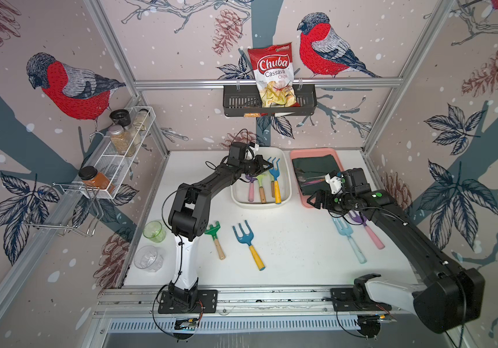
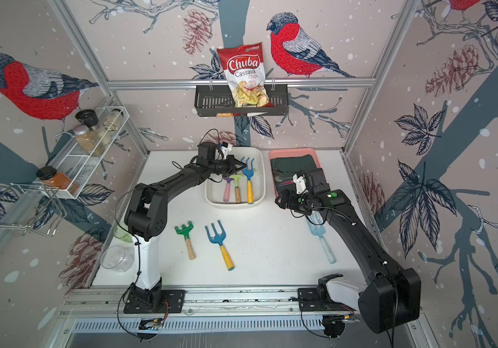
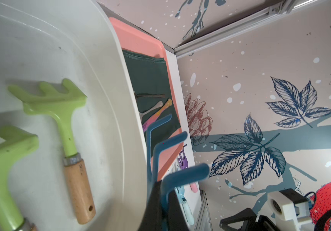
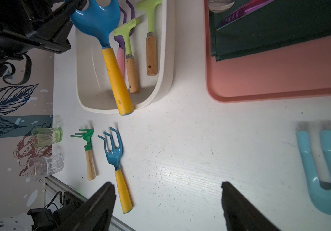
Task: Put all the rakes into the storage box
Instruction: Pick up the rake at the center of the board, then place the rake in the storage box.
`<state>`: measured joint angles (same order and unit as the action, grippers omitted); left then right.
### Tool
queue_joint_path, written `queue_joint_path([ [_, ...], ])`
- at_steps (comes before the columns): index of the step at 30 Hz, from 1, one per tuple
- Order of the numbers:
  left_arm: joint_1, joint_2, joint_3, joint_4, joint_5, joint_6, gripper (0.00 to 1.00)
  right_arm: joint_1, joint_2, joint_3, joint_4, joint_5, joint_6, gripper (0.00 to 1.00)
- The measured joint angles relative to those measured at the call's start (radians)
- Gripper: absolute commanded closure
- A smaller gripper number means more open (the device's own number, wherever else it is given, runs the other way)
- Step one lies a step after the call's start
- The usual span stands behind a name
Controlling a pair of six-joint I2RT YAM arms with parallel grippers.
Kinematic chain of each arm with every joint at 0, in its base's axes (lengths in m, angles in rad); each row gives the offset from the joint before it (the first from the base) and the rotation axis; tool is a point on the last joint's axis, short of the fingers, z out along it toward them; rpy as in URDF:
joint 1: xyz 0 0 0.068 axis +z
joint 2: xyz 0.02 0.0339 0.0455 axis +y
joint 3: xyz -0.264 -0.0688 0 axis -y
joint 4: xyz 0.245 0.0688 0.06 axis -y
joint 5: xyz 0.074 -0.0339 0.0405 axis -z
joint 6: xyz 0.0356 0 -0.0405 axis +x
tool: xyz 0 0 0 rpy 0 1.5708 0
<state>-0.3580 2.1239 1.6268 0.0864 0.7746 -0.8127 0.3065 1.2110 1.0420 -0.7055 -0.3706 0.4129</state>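
Note:
The storage box (image 1: pixel 259 205) (image 2: pixel 235 203) is a shallow white tub at the back middle of the table. My left gripper (image 1: pixel 267 166) (image 2: pixel 243 166) (image 3: pixel 165 186) is shut on the tines of a blue rake (image 1: pixel 275 180) (image 2: pixel 249 182) (image 3: pixel 186 173) (image 4: pixel 96 22) with a yellow handle. The rake hangs above the box, and its handle end (image 4: pixel 125 107) points toward the near rim. Two lime green rakes (image 3: pixel 60 112) and a purple one (image 4: pixel 120 43) lie inside. My right gripper (image 1: pixel 317 199) (image 2: pixel 281 200) (image 4: pixel 166 200) is open above bare table, holding nothing.
On the table lie a green rake (image 1: pixel 215 238), a blue rake (image 1: pixel 249 244), a light blue rake (image 1: pixel 348 238) and a purple, pink-handled one (image 1: pixel 366 227). A pink tray (image 1: pixel 305 199) with dark green cloth sits right of the box. Two cups (image 1: pixel 154 231) stand front left.

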Motion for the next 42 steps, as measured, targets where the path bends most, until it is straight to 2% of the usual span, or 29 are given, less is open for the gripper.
queue_joint_path([
  [11, 0.045, 0.135, 0.145, -0.045, 0.042, 0.023, 0.97, -0.044, 0.069, -0.008, 0.014, -0.03, -0.033, 0.14],
  [20, 0.067, 0.218, 0.166, -0.091, 0.06, 0.047, 0.97, -0.045, 0.106, -0.008, 0.018, -0.046, -0.048, 0.14],
  [31, 0.08, 0.285, 0.225, -0.099, 0.069, 0.073, 0.92, -0.046, 0.125, -0.009, 0.025, -0.055, -0.069, 0.14],
  [34, 0.081, 0.293, 0.228, -0.102, 0.072, 0.08, 0.86, -0.047, 0.129, -0.009, 0.029, -0.055, -0.07, 0.14],
  [36, 0.081, 0.295, 0.228, -0.104, 0.075, 0.082, 0.71, -0.049, 0.13, -0.009, 0.036, -0.054, -0.07, 0.14],
  [37, 0.081, 0.296, 0.228, -0.104, 0.078, 0.084, 0.67, -0.05, 0.131, -0.009, 0.04, -0.054, -0.07, 0.14],
  [42, 0.081, 0.299, 0.229, -0.109, 0.081, 0.084, 0.62, -0.06, 0.135, -0.01, 0.042, -0.044, -0.07, 0.14],
])
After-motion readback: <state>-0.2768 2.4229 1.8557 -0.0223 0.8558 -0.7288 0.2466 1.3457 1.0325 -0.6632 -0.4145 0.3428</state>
